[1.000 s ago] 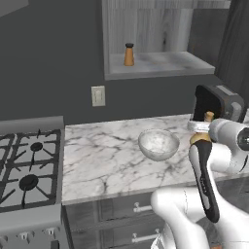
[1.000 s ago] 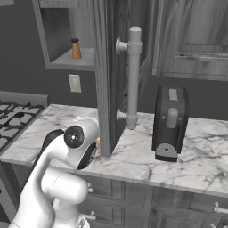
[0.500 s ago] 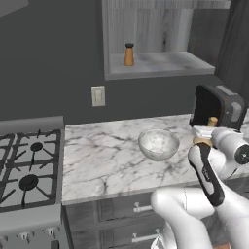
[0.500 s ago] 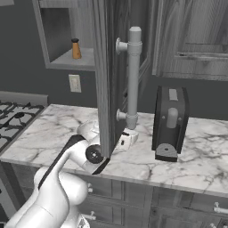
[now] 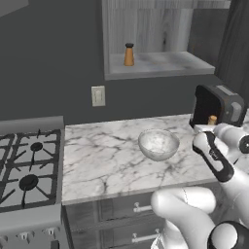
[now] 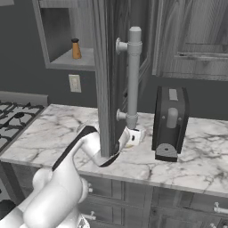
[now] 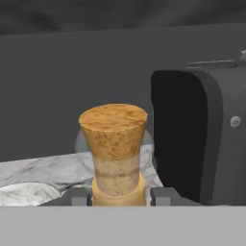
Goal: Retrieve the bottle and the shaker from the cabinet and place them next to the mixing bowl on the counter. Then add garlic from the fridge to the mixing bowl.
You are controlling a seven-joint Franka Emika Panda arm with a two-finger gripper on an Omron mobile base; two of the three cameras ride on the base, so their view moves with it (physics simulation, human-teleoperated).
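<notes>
Gripper [image 7: 118, 196]: seen from the hand view with both dark finger tips rising either side of the bottle [image 7: 114, 146], set close against its neck just under the cork stopper; the jaws stood narrow, clamped on the neck. In the left base view the gripper itself lay behind the white forearm, hard to make out.

Bottle: only the cork top and a short length of golden neck showed in the hand view; body, base and handle were cut off below the frame. In the left base view a small tan tip [image 5: 212, 119] stood at the right end of the counter [image 5: 107, 155], just in front of the dark coffee machine. Whether its base rested on the marble could not be told.

Mixing bowl [image 5: 158, 144]: glassy, upright on the counter, left of the bottle and near it.

Shaker [image 5: 129, 54]: upright on the shelf of the cabinet [image 5: 155, 65], far left part of the niche; also seen in the right base view [image 6: 76, 49].

Cabinet door [image 6: 109, 75]: open, edge-on in the right base view, its long grey handle towards the camera.

Stove [image 5: 26, 168]: left of the counter, partly cut off by the frame.
</notes>
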